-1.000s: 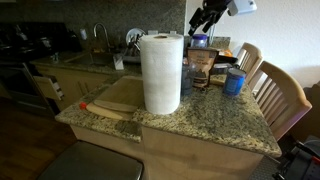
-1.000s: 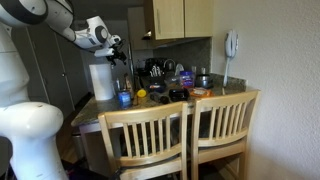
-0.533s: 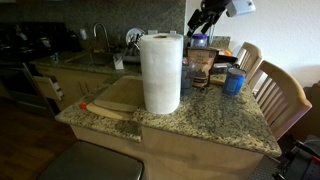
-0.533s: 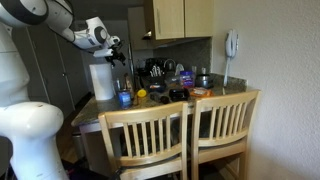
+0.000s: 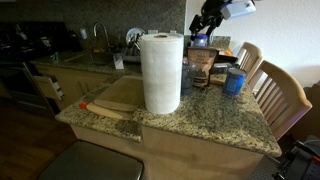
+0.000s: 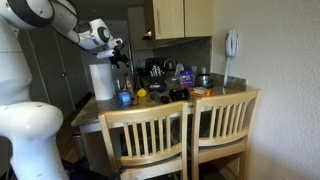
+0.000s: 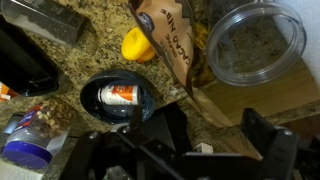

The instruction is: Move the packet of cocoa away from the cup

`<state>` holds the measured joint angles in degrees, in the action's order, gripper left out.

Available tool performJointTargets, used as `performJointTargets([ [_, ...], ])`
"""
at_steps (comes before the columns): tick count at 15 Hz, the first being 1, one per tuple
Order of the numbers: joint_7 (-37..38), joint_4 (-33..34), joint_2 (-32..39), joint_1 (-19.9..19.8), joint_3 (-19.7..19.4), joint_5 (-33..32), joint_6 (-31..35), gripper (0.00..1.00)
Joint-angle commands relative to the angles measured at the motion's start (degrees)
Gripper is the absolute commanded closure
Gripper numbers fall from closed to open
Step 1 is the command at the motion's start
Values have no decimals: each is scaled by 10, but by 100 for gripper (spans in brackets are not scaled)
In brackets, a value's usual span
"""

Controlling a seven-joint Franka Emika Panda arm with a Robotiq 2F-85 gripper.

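The packet of cocoa [image 5: 202,68] is a dark brown pouch with a paler label. It stands on the granite counter right of the paper-towel roll, and also shows in the wrist view [image 7: 172,42]. The blue cup [image 5: 235,81] stands just beside it, and is seen from above in the wrist view [image 7: 115,97] with something orange and white inside. My gripper [image 5: 205,27] hangs above the pouch, open and empty. Its two dark fingers [image 7: 215,138] are spread apart over the pouch's lower edge. In an exterior view my gripper [image 6: 118,56] is above the cup [image 6: 124,97].
A tall white paper-towel roll [image 5: 161,72] stands left of the pouch. A glass jar [image 7: 255,38], a yellow object [image 7: 137,45] and a blue-lidded jar [image 7: 25,150] crowd the counter. Two wooden chairs [image 5: 275,95] stand at its edge. A sink [image 5: 105,55] lies behind.
The arm has shifted very slightly above the pouch. The pouch and the cup have not moved.
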<state>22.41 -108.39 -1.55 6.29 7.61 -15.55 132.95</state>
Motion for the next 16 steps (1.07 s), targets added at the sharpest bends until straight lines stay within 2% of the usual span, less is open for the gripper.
performJointTargets([
  [1,-1,2,0,1,-1,1,-2,0],
  [5,37,-2,17,-8,-11,-22,-32,0],
  [6,20,0,11,-1,-8,-7,-21,0],
  [12,22,2,13,1,-9,-7,-21,0],
  [16,32,10,40,0,-12,-1,-47,0],
])
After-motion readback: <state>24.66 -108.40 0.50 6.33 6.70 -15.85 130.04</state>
